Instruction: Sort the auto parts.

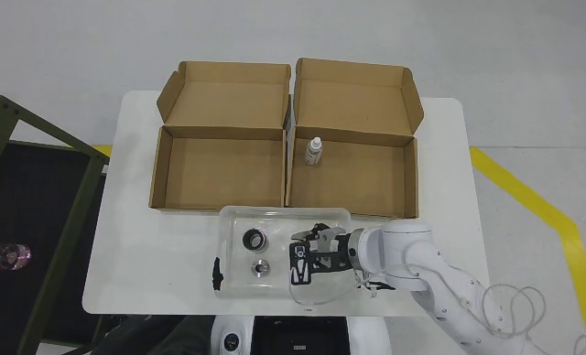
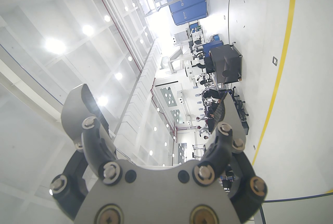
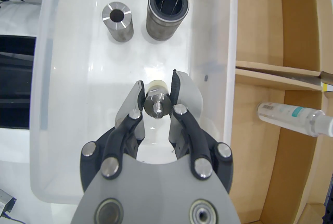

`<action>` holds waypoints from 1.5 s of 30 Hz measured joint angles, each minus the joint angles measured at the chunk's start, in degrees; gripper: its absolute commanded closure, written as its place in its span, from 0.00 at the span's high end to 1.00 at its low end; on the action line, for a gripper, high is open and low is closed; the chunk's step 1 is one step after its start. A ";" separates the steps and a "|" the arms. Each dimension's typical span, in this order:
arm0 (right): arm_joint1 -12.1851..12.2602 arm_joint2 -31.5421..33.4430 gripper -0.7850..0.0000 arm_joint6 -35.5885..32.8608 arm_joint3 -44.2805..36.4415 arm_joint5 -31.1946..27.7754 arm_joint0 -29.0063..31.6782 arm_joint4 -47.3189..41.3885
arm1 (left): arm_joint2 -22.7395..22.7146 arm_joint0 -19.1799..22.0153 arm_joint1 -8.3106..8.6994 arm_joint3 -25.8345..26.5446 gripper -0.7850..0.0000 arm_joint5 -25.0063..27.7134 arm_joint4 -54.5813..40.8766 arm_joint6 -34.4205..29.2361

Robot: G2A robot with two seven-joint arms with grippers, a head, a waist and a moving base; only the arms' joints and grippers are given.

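A clear plastic bin (image 1: 229, 213) (image 3: 231, 27) sits at the table's front edge. Inside it stand a large dark bushing (image 1: 252, 239) (image 3: 166, 15) and a smaller steel sleeve (image 1: 261, 268) (image 3: 118, 22). My right gripper (image 1: 298, 259) (image 3: 157, 92) is above the bin, shut on a small steel cylindrical part with a threaded stud (image 3: 157, 104). In the left wrist view my left gripper (image 2: 153, 102) points up at the room with its fingers (image 2: 78, 102) apart and nothing between them.
Two open cardboard boxes stand behind the bin: the left box (image 1: 220, 172) holds nothing, the right box (image 1: 352, 177) (image 3: 296, 48) holds a small white bottle (image 1: 314, 152) (image 3: 294, 118). A small black item (image 1: 216, 274) lies at the bin's left edge.
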State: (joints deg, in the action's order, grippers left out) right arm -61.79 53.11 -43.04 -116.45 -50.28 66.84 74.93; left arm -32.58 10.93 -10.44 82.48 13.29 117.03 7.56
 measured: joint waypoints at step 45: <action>-1.01 3.04 0.00 7.41 12.73 5.43 -16.41 -9.03 | 0.00 0.00 0.00 0.00 1.00 0.00 0.00 0.00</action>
State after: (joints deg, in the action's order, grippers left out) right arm -62.80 56.14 -35.63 -103.72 -44.85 50.42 65.91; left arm -32.58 10.93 -10.44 82.48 13.29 117.03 7.56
